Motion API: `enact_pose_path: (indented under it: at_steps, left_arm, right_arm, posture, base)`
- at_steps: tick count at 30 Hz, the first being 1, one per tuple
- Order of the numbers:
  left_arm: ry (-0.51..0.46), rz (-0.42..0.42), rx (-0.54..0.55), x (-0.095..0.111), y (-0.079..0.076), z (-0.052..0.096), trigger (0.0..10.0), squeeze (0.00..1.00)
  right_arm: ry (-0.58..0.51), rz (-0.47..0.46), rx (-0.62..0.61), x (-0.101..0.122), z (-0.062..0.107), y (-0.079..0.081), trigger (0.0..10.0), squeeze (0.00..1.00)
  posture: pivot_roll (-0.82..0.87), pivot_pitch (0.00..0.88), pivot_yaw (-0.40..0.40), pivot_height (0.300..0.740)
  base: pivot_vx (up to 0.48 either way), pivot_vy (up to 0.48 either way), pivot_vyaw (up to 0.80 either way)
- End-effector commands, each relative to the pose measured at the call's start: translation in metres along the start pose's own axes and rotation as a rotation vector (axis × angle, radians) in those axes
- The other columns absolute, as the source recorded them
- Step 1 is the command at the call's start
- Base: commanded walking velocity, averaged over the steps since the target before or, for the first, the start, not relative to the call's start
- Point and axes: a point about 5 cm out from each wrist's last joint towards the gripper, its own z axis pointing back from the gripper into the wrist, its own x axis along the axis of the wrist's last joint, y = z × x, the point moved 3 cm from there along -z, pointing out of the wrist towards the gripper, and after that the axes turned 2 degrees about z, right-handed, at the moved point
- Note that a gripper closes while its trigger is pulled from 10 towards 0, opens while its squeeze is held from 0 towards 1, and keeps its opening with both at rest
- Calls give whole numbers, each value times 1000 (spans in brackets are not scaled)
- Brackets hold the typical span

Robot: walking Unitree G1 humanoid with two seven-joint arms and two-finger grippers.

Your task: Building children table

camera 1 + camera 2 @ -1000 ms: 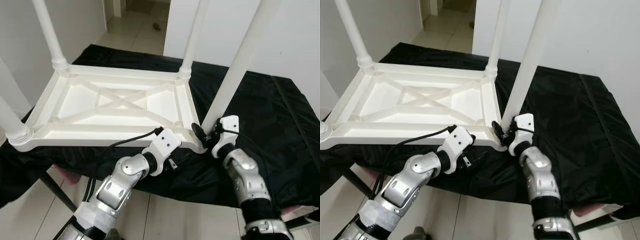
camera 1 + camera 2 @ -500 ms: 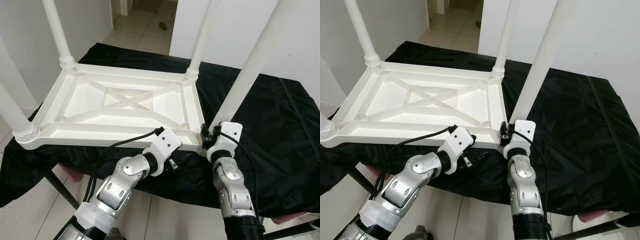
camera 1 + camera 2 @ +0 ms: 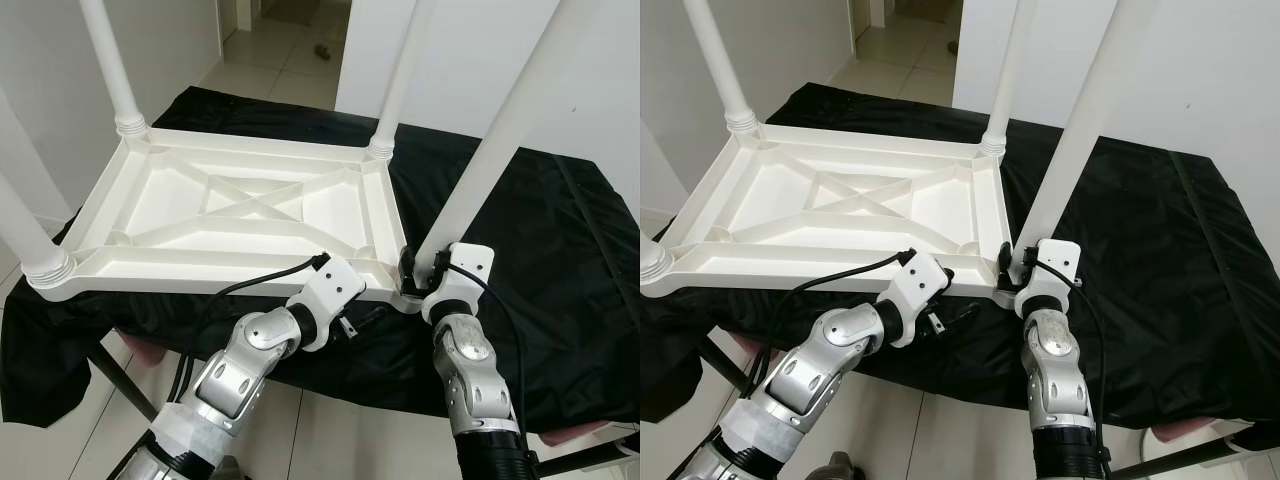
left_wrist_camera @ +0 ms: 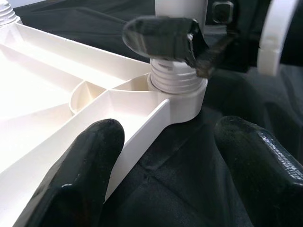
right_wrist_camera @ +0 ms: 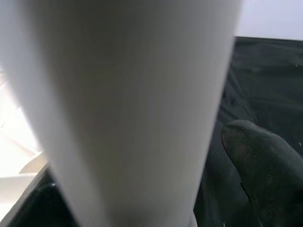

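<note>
A white moulded-plastic children's table point(image 3: 240, 215) lies upside down on a black cloth-covered bench point(image 3: 560, 250), its underside a shallow tray braced by crossed ribs, with round tapering legs standing up from its corners. The head views take in the whole table; the wrist views bring out only its near right corner. There, the left wrist view shows a ribbed threaded collar point(image 4: 176, 78) where the near right white leg point(image 3: 500, 140) seats into a round socket, something too small to read from above.

The right gripper point(image 3: 412, 272) sits at the foot of that leg, at the table's near right corner. In the left wrist view one of its black fingers point(image 4: 163, 37) lies across the leg just above the collar; the right wrist view is mostly blurred white leg point(image 5: 128, 104) with a dark finger pad point(image 5: 265, 161) beside it, so the gripper stands open around the leg.

The left gripper point(image 4: 165, 184) hovers just in front of the same corner, fingers spread apart, the table's edge rib running between them without clear contact. The legs' tops are cut off by the frame.
</note>
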Motion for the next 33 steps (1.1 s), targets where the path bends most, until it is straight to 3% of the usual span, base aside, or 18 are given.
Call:
enact_pose_path:
  at_steps: [1,2,3,5,7,9,11,13,15,21,22,24,25,26,30,33]
  left_arm:
    - [1,-16,-24,1,-4,-2,10000,0]
    - [1,-16,-25,1,-4,-2,10000,0]
    - [1,-16,-25,1,-4,-2,10000,0]
    - [1,-16,-24,1,-4,-2,10000,0]
    - [1,-16,-24,1,-4,-2,10000,0]
    - [1,-15,-24,1,-4,-2,10000,0]
    - [1,-15,-24,1,-4,-2,10000,0]
    - [-1,-16,-26,2,-4,-2,10000,0]
    - [0,-17,-29,2,-4,-2,10000,0]
    - [1,-19,-33,2,-4,-2,10000,0]
    - [3,-21,-35,2,-3,-2,10000,0]
    - [3,-21,-35,2,-3,-2,10000,0]
    - [4,-22,-37,2,-3,-1,10000,0]
    - [5,-23,-38,2,-3,-1,10000,0]
    - [8,-23,-37,2,-4,-1,10000,0]
    - [10,-20,-35,1,-4,0,10000,0]
  right_arm:
    - [-1,-2,-16,0,-3,-10,10000,1000]
    - [-4,5,27,2,-5,-9,10000,0]
    - [-4,5,27,2,-5,-9,10000,0]
    - [-5,1,150,4,-8,-3,10000,0]
    - [-5,1,150,4,-8,-3,10000,0]
    - [-10,3,291,6,-9,2,10000,0]
    - [-10,3,291,6,-9,2,10000,0]
    - [-17,51,457,8,-8,6,10000,0]
    - [-17,77,518,7,-8,6,10000,0]
    - [-10,100,581,5,-9,5,10000,0]
    - [3,104,622,1,-9,5,6627,0]
    - [3,104,622,1,-9,5,6627,0]
    - [19,100,651,-3,-8,6,2941,0]
    - [31,94,677,-6,-7,6,0,0]
    - [40,84,701,-10,-5,6,0,0]
    - [64,143,657,-14,-8,3,0,0]
  posture:
    - [149,2,-93,740]
    - [149,2,-93,740]
    - [149,2,-93,740]
    - [150,2,-93,740]
    - [150,2,-93,740]
    - [146,1,-90,740]
    - [146,1,-90,740]
    - [141,0,-83,740]
    - [139,1,-78,740]
    - [139,5,-72,740]
    - [146,9,-63,740]
    - [146,9,-63,740]
    - [149,11,-64,740]
    - [149,11,-64,740]
    - [149,11,-64,740]
    - [162,15,-71,740]
  base:
    - [0,0,0]
    - [0,0,0]
    - [0,0,0]
    - [0,0,0]
    - [0,0,0]
    - [0,0,0]
    - [0,0,0]
    - [0,0,0]
    - [0,0,0]
    - [0,0,0]
    - [0,0,0]
    - [0,0,0]
    - [0,0,0]
    - [0,0,0]
    - [0,0,0]
    - [0,0,0]
